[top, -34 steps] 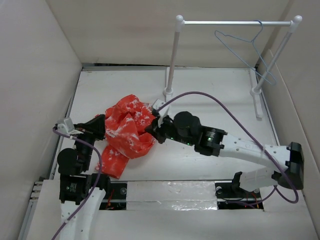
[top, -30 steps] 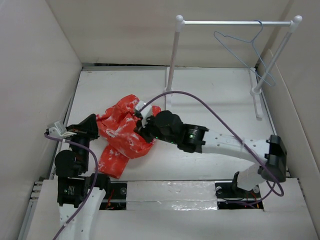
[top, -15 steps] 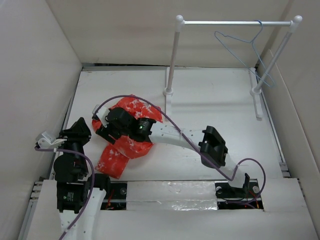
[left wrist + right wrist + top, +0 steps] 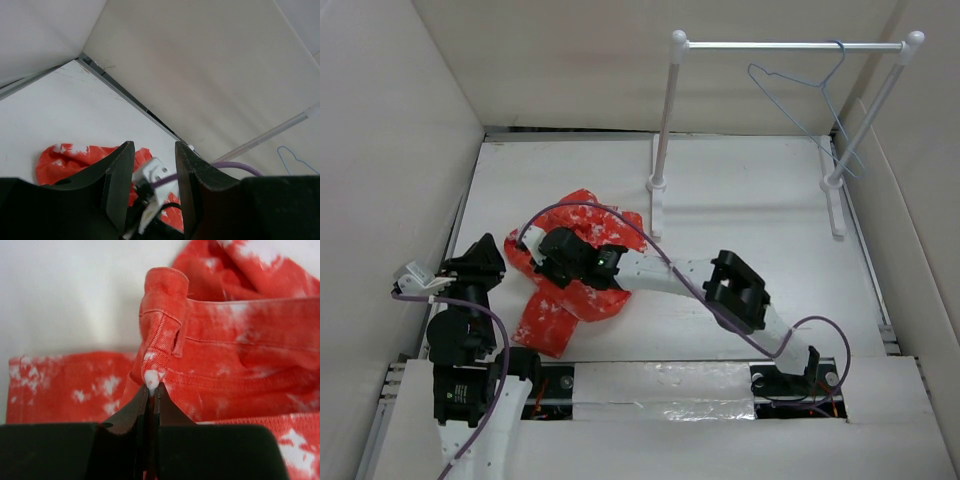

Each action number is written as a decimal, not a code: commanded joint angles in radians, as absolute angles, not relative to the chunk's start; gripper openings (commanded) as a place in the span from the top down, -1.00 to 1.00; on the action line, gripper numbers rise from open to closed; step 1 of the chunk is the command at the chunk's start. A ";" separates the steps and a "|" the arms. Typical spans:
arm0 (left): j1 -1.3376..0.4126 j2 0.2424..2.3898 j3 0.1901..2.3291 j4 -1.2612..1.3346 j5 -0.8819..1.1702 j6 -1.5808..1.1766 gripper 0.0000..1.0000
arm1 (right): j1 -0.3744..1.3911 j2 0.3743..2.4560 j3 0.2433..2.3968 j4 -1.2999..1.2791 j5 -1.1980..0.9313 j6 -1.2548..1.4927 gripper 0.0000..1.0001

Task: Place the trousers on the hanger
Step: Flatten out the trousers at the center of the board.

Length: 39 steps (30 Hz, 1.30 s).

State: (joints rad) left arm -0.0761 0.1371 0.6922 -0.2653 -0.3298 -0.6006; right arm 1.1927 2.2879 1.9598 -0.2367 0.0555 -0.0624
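At waistband edge, my right fingers (image 4: 150, 389) pinch trousers (image 4: 240, 340) fold thinly; deepen grip before lifting. My left fingers (image 4: 483, 256) parted, empty.

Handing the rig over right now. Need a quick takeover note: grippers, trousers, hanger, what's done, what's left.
Right gripper: shut, pinching a stitched fold of the trousers.
Left gripper: open, empty, off to the left of the pile.
Trousers: crumpled on the table, left of centre.
Hanger: bare, hooked on the rail, far right.
Done: one grasp only.
Left: lift, spread, get the trousers onto the hanger.
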 commanded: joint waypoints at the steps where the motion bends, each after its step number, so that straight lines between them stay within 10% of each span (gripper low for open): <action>1: -0.069 0.155 0.693 -0.192 -0.250 -0.566 0.26 | 1.195 2.004 1.821 -0.066 0.081 -0.054 1.00; 18: -0.069 0.440 0.631 0.006 0.248 -0.570 -0.08 | 0.931 0.360 0.608 -0.268 0.555 0.337 0.98; 31: -0.132 0.745 0.522 0.276 0.371 -0.678 0.04 | 0.664 0.428 0.538 -0.482 0.893 0.637 0.84; 39: -0.525 0.983 0.622 0.278 0.005 -0.652 0.07 | 0.635 0.483 0.652 -0.350 0.781 0.301 -0.46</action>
State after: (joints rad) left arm -0.3500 0.9237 0.5270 0.2417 0.1879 -0.6697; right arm 0.6415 0.4488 0.5705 -0.4850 0.8093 0.4679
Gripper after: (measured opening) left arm 0.462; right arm 0.702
